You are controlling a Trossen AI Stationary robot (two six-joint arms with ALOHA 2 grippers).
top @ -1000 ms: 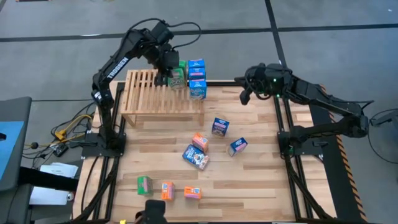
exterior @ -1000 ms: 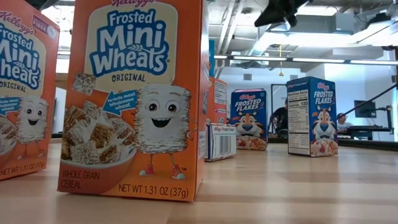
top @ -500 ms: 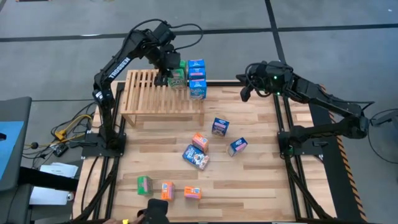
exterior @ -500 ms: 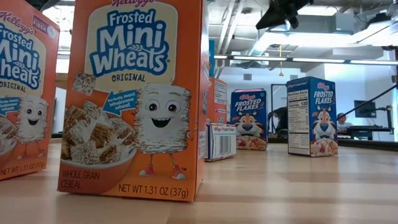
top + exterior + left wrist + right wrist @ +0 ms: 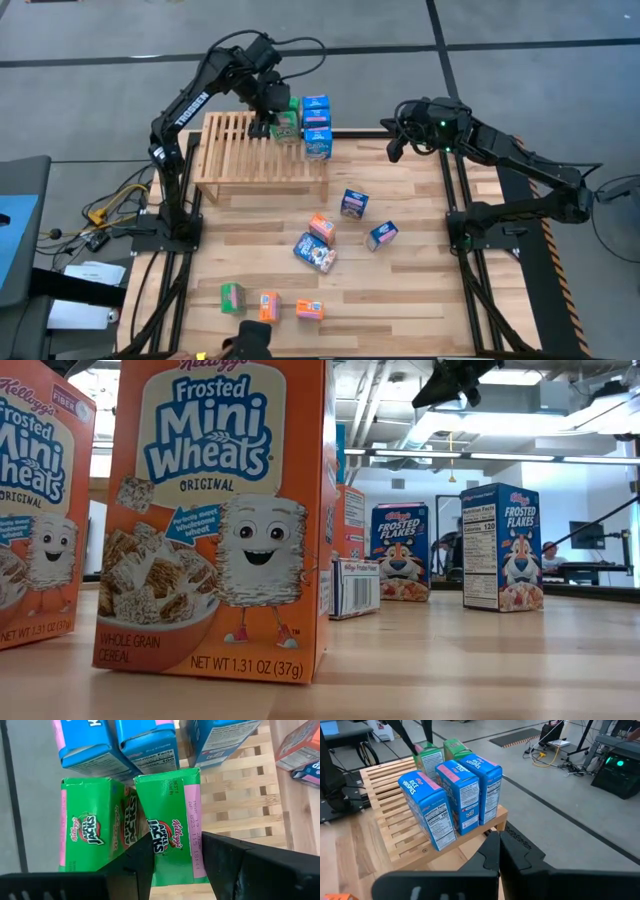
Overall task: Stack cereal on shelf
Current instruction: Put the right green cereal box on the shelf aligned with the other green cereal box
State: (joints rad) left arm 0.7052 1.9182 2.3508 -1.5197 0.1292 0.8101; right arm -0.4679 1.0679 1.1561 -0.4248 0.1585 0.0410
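Five cereal boxes crowd the far right corner of the shelf as the left tool grasps a green box there. The right tool hovers clenched, empty; seven boxes wait on the counter.

The low slatted rack is made of pale, unpainted wood with a smooth matt finish. Beneath it, the plank tabletop is seen to be light wood with visible grain and a faint sheen. On the rack, the small green printed boxes and blue printed boxes are of thin cardboard, lightly glossy. The left gripper holding one green box is formed of dark matt plastic.
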